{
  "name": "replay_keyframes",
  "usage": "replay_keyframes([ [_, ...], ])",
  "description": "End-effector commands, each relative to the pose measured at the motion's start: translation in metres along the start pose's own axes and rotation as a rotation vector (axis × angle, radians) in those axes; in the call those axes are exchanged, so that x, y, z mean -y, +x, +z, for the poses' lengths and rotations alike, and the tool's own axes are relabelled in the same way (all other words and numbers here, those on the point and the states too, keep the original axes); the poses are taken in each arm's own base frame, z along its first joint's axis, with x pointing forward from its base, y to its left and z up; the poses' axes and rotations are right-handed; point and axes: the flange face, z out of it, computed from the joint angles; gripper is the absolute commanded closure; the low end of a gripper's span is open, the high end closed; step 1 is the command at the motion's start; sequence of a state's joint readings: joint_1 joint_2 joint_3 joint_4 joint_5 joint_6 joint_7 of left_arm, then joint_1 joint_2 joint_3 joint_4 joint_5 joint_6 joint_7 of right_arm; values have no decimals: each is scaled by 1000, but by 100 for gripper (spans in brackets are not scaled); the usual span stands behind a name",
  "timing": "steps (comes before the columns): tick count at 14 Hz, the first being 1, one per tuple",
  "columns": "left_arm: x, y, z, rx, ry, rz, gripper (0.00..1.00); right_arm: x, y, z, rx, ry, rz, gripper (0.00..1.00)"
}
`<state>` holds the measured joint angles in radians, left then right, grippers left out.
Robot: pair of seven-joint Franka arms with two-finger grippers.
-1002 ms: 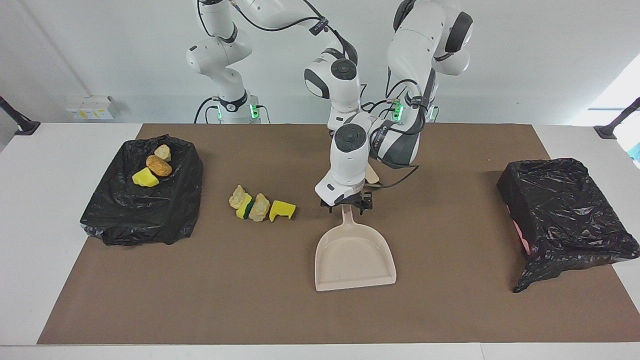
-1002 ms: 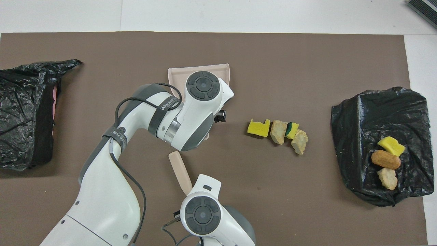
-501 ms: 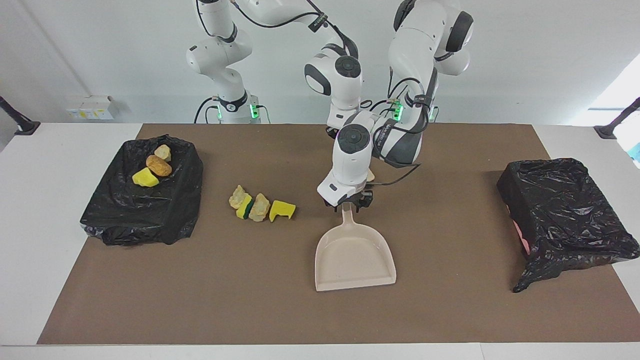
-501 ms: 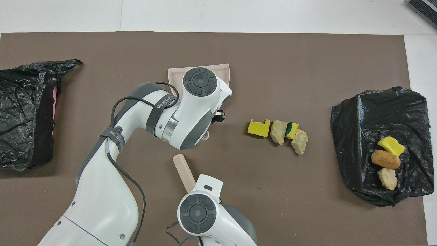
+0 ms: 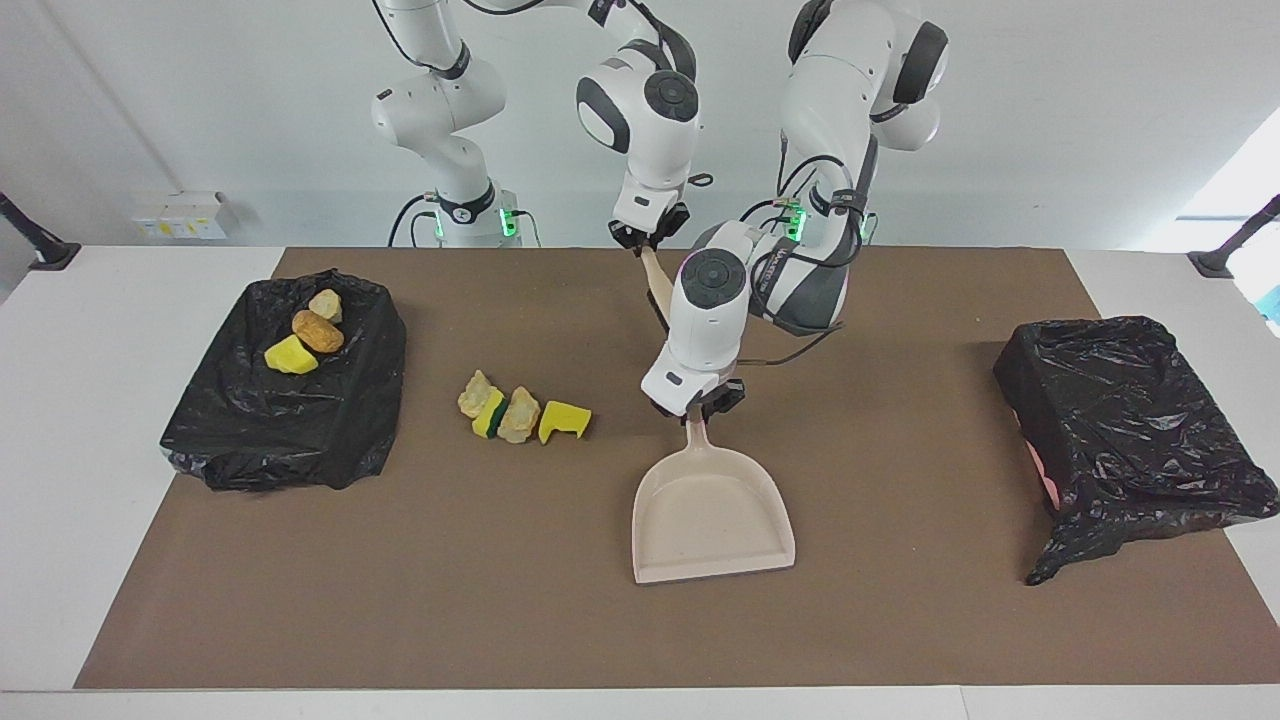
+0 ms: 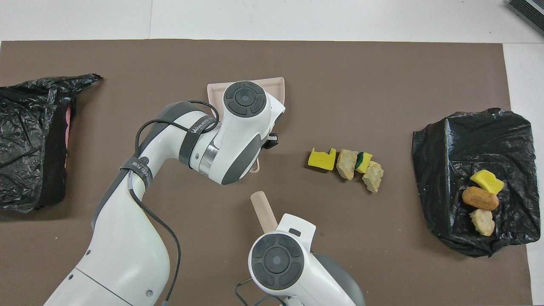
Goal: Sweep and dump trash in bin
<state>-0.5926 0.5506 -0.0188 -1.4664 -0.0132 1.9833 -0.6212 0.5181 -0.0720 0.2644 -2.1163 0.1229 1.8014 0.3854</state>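
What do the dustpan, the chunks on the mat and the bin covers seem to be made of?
Dustpan: likely moulded plastic, beige, smooth and faintly glossy, with thin raised walls. Chunks: probably sponge or foam; matte, with torn crumbly edges, one with a green layer. Bin covers: thin black plastic film, crinkled and shiny.

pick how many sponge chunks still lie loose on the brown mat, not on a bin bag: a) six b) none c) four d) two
c: four sponge chunks lie in a short row on the brown mat, between the dustpan and the black-bagged bin at the right arm's end of the table; three more chunks already rest on that bin's bag.
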Motion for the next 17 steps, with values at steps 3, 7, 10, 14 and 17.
replay_keyframes([
  [3, 46, 30, -26, -47, -22, 169, 100, -95, -24, -50, 9, -10, -28, 100],
  [7, 90, 38, -26, -26, -4, 507, 100, -217, -37, -82, -28, -9, 139, 100],
  [10, 113, 44, -29, 6, 6, 816, 100, -286, -26, -65, -87, -60, 202, 100],
  [14, 140, 53, -38, 16, 78, 1160, 100, -330, 16, 16, -40, -124, 266, 100],
  [17, 148, 50, -45, 38, 80, 1459, 100, -317, 31, 40, -37, -119, 354, 100],
])
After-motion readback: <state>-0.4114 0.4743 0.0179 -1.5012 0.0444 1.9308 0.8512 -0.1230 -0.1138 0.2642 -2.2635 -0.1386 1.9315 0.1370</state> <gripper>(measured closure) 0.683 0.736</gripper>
